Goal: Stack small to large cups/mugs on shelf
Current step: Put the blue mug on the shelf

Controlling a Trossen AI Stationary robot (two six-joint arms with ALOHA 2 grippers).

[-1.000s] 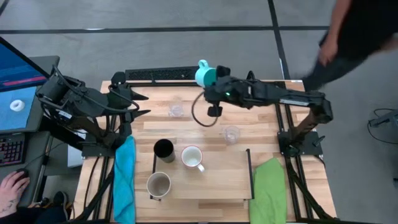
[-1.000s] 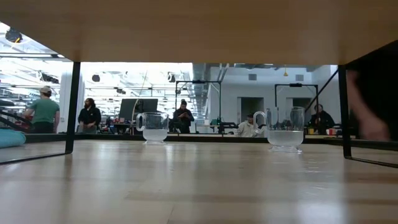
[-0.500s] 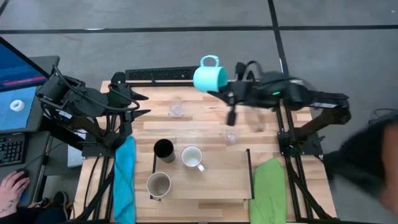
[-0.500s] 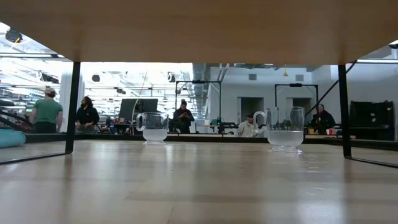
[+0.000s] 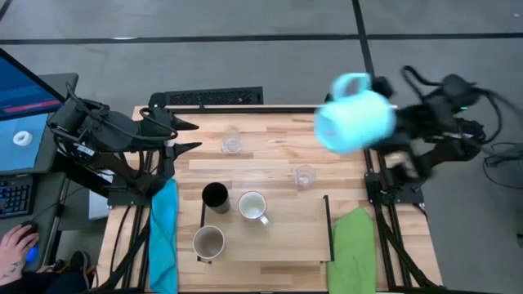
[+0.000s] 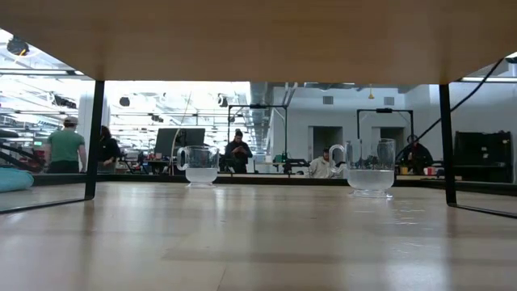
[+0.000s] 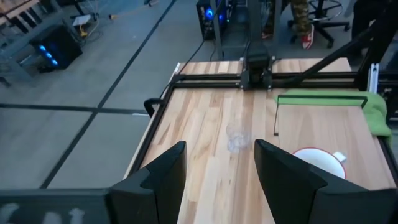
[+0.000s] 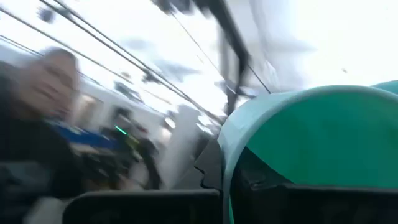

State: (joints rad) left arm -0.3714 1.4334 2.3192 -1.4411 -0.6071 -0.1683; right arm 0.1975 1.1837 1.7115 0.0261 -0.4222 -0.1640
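One gripper, the right gripper (image 5: 391, 121), is clamping the blue mug (image 5: 355, 122) high over the table's far right corner, while the shelf (image 5: 290, 237) is lying near and left of it; the left gripper (image 5: 186, 136) is waiting open, far left.

The bench (image 5: 270, 159) is pale planked wood with a smooth, faintly satin finish, framed in matt black metal. The shelf (image 5: 294, 237) is the same light wood, edged by thin black metal rails. Two glasses (image 5: 304, 175) are clear and glossy. Soft cloths, blue (image 5: 163, 220) and green (image 5: 353, 245), look matt.
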